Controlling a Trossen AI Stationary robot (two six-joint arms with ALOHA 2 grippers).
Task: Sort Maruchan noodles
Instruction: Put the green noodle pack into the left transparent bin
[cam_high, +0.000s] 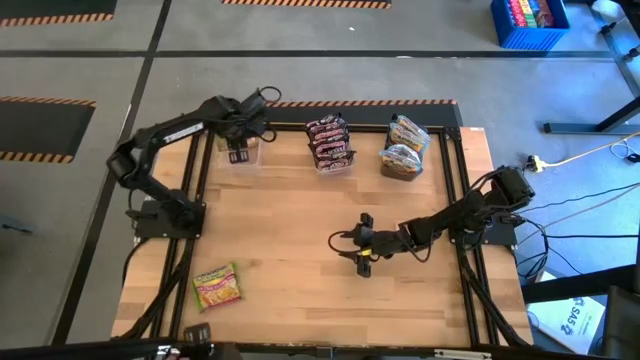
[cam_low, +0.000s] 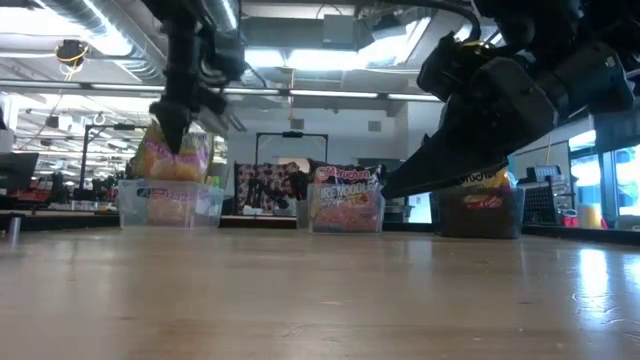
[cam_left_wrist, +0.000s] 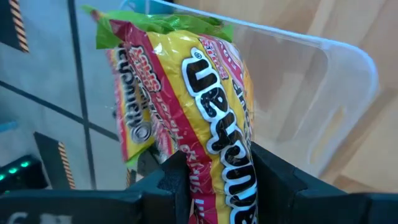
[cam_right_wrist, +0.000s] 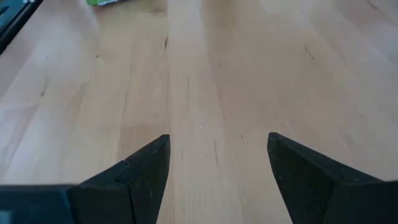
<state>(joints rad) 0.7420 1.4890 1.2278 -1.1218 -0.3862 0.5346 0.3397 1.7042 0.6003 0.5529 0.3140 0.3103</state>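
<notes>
At the table's far left, my left gripper (cam_high: 240, 152) is shut on a yellow-green Maruchan packet (cam_left_wrist: 199, 106) above a clear tub (cam_low: 170, 205). Another yellow-green packet (cam_high: 217, 287) lies flat on the wood near the front left. A clear tub of maroon packets (cam_high: 330, 143) stands at the far middle. Right of it is a dark tub holding yellow-orange packets (cam_high: 405, 150). My right gripper (cam_right_wrist: 217, 140) hangs open low over the bare middle of the table (cam_high: 350, 243), with nothing between its fingers. My left gripper pinches the yellow-green packet near one end (cam_left_wrist: 217, 186) between its two fingers (cam_left_wrist: 171, 180). The fingers come from above, slanting down. The packet hangs below them, crumpled, its green-edged far end (cam_left_wrist: 161, 25) toward the tub. I cannot tell whether it touches the tub.
The three tubs stand in a row along the far edge. The table's black frame rails (cam_high: 195, 200) run down both sides. A blue crate (cam_high: 528, 22) stands on the floor beyond the table's far right. Bare wood lies between the tubs and the near edge.
</notes>
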